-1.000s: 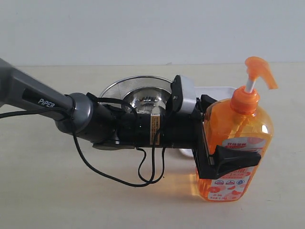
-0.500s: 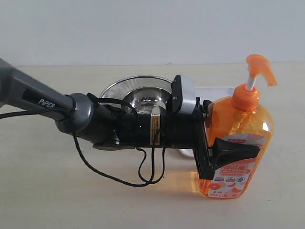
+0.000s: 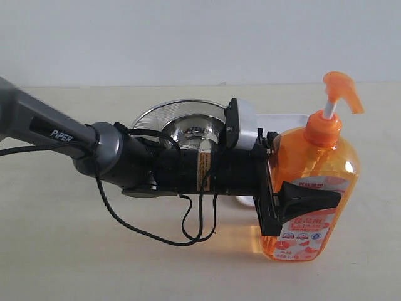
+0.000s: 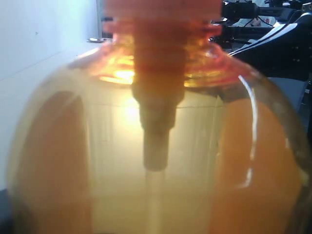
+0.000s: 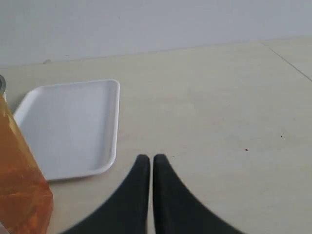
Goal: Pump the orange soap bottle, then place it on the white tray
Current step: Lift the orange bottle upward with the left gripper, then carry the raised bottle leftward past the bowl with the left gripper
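The orange soap bottle [image 3: 308,241] stands upright at the right of the exterior view, its pump nozzle [image 3: 340,89] raised on the white stem. My left gripper [image 3: 301,188] is shut on the bottle's middle, one black finger [image 3: 311,195] lying across the label. The bottle [image 4: 156,146] fills the left wrist view and hides the fingers there. The white tray [image 3: 285,118] lies just behind the bottle. In the right wrist view, the tray [image 5: 68,129] sits beside the bottle [image 5: 19,187], and my right gripper [image 5: 151,158] is shut on nothing over bare table.
A round steel bowl with a strainer [image 3: 178,116] stands behind the left arm, next to the tray. A black cable [image 3: 188,229] loops down from the arm to the table. Bare tabletop [image 5: 219,112] stretches beyond the right gripper.
Since a second ago the near left finger has shifted higher on the bottle, and the bottle has moved slightly right. Nothing has changed over the last half second.
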Controlling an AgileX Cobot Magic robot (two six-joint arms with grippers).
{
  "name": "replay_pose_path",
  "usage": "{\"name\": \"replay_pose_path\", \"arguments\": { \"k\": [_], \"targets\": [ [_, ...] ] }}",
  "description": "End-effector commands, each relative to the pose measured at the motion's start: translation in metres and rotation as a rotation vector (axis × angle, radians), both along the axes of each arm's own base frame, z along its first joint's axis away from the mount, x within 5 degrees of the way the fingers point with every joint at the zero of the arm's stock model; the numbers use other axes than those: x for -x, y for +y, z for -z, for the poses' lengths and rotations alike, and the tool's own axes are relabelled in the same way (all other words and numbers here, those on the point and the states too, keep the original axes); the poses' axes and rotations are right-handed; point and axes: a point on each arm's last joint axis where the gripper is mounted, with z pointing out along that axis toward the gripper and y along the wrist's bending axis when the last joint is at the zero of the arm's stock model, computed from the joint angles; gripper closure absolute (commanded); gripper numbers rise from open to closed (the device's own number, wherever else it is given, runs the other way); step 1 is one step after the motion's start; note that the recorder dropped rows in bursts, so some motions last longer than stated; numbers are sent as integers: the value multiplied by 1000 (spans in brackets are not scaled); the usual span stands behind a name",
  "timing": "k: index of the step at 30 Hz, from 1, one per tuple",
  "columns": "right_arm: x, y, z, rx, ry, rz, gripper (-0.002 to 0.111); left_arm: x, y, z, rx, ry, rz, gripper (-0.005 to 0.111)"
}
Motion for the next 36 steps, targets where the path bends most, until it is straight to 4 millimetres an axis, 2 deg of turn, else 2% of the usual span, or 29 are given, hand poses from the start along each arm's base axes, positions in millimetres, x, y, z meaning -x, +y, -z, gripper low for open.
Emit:
{"name": "replay_pose_path", "arguments": {
  "k": [1,4,8,12,16,17,18,20,22,24,26,27,28,29,32,33,35,36],
  "targets": [
    [0,0,-1,9,-13,-1,108,2,-2,-2,22,2,15,102],
    [0,0,-1,9,-13,-1,108,2,-2,-2,28,29,18,102],
    [0,0,-1,9,-13,-1,108,1,-2,-7,42,151,9,102],
    [0,0,-1,9,-13,-1,108,6,-1,-47,82,79,50,102],
    [0,0,-1,9,-13,-1,108,13,5,-96,155,-2,58,102],
    [0,0,-1,9,-13,-1,108,19,10,-126,197,-22,65,102],
    [0,0,-1,9,-13,-1,108,23,13,-141,219,-36,68,102],
    [0,0,-1,9,-13,-1,108,27,24,-178,155,-68,-48,102],
    [0,0,-1,9,-13,-1,108,35,41,-211,30,-188,-174,102],
    [0,0,-1,9,-13,-1,108,47,60,-238,-29,-204,-270,102],
    [0,0,-1,9,-13,-1,108,53,78,-257,-57,-230,-376,102],
    [0,0,-1,5,-11,-1,108,58,102,-276,-78,-260,-564,102],
    [0,0,-1,0,-11,-2,108,61,118,-284,-95,-269,-692,102],
    [0,0,-1,-7,-12,-2,108,63,132,-289,-106,-265,-791,102],
    [0,0,-1,-7,-12,-2,108,79,195,-300,-183,-244,-1227,102],
    [0,0,-1,-7,-12,-2,108,82,207,-301,-189,-245,-1302,102],
    [0,0,-1,-7,-12,-2,108,90,235,-302,-126,-273,-1490,102],
    [0,0,-1,-7,-12,-2,108,93,251,-299,-28,-274,-1606,102]
  ]
}}
